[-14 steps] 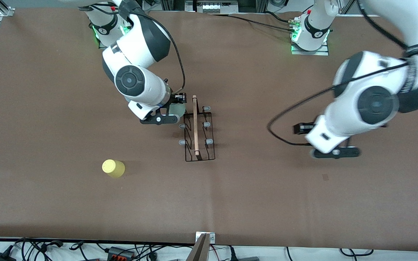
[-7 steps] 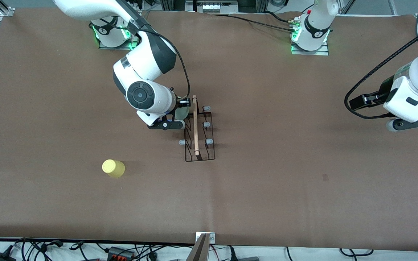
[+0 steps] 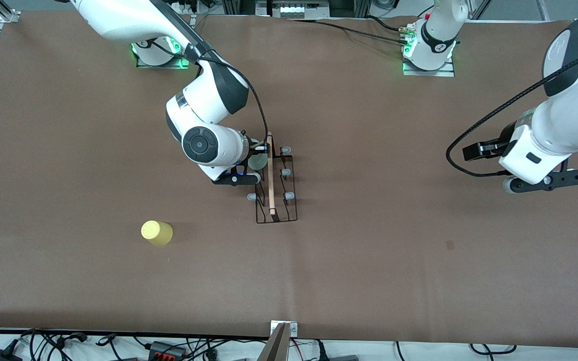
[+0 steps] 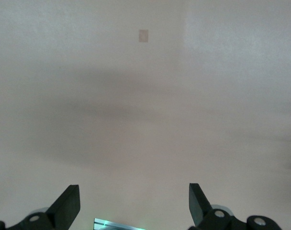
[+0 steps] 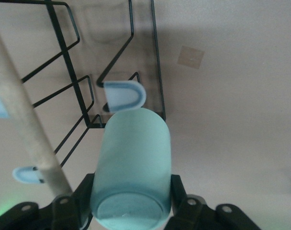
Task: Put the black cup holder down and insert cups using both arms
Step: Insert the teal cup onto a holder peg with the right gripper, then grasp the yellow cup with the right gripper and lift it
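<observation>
The black cup holder (image 3: 275, 200) stands mid-table, its wooden rod handle (image 3: 270, 175) along the top and grey-capped pegs (image 3: 289, 196) at both sides. My right gripper (image 5: 131, 191) is shut on the pale mint green cup (image 3: 257, 160) and holds it over the rack's end nearest the arms' bases, beside the rod. In the right wrist view the cup (image 5: 131, 163) points at a capped peg (image 5: 125, 95). The yellow cup (image 3: 156, 232) stands toward the right arm's end, nearer the front camera. My left gripper (image 4: 133, 206) is open and empty over bare table. The light blue cup is out of view.
A small tape mark (image 3: 450, 245) lies on the brown table toward the left arm's end and also shows in the left wrist view (image 4: 143, 35). Cables and a bracket (image 3: 283, 331) line the table's front edge.
My right gripper has carried the mint cup closer to the rod, over the rack's pegs. My left arm has swung away from the rack toward its own end of the table.
</observation>
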Motion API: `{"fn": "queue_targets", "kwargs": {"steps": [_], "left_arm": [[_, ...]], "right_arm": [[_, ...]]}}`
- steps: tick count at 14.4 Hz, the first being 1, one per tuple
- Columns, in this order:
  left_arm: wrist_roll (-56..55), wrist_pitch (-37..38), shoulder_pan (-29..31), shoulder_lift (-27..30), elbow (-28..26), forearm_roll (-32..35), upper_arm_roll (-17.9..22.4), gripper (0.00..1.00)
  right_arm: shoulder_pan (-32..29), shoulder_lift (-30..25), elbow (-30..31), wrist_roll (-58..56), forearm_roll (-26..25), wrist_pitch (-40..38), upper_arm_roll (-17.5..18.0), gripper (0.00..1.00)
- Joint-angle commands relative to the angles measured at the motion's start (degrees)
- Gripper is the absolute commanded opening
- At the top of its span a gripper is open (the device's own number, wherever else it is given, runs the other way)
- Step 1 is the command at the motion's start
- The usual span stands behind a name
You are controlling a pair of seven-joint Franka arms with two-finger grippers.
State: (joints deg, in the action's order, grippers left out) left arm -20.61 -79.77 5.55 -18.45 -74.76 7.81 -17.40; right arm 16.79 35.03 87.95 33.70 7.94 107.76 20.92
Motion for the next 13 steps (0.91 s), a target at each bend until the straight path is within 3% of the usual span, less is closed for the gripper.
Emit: {"fn": "queue_targets", "kwargs": {"steps": [1, 4, 7, 9, 11, 13], "left_arm": [[1.01, -0.91, 0.69, 0.78, -0.12, 0.45, -0.27, 1.00], [4.32, -2.22, 1.30, 0.86, -0.73, 0.27, 0.78, 1.00], [11.37, -1.62, 0.51, 5.52, -1.08, -4.89, 7.09, 1.00], [11.56, -1.88, -3.07, 8.50, -3.53, -7.37, 12.89, 1.00], [11.64, -1.97, -3.54, 10.01, -6.17, -7.55, 14.32, 1.00], [11.73, -5.46, -3.53, 9.92, -8.28, -7.29, 14.32, 1.00]], "right_arm": [[-0.17, 0.66, -1.29, 2.41, -0.20, -0.44, 0.08, 1.00], [-1.14, -1.79, -2.07, 5.23, -0.29, -0.70, -0.27, 1.00], [-3.24, -3.56, -4.36, 4.97, -3.52, -0.70, -6.39, 1.00], [-3.51, -2.78, -5.15, 5.24, -9.05, 0.26, -10.27, 1.00], [-3.78, -0.32, -6.99, 4.71, -13.02, 3.41, -12.65, 1.00], [-5.53, 1.53, -7.70, 3.92, -13.12, 7.62, -14.41, 1.00]]}}
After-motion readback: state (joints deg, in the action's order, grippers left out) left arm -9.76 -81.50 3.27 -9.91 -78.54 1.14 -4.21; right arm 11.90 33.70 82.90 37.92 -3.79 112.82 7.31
